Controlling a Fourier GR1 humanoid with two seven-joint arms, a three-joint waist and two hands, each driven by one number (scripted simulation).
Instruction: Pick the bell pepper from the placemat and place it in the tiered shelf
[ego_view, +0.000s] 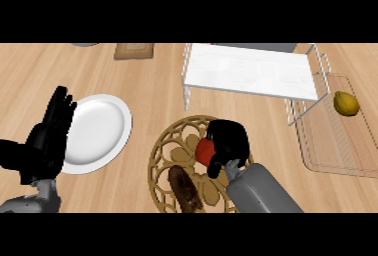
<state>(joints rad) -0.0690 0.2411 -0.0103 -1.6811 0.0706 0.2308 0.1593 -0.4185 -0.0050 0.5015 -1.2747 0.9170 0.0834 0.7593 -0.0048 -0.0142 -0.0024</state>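
The right robot hand (227, 142) reaches in from the lower edge on its grey forearm (260, 190), bent down over the round, tan, openwork woven placemat (166, 145), with its black fingers curled round the red bell pepper (204, 151). Only a patch of the pepper's red side shows at the left of the palm; the rest is hidden under the hand. The pepper sits over the placemat's middle, and whether it is touching the mat or lifted clear of it cannot be told. Just below it on the same mat lies a dark brown, oblong food item (184, 187). The left robot hand (52, 132) rests at the left edge, fingers straight and pointing up, released, overlapping the rim of the round white plate (100, 131). Beyond the placemat stands the white wire tiered shelf (247, 74) on the pale wooden tabletop (155, 80). To the shelf's right, a yellow lemon (345, 103) lies on a clear, rectangular tray (336, 150).
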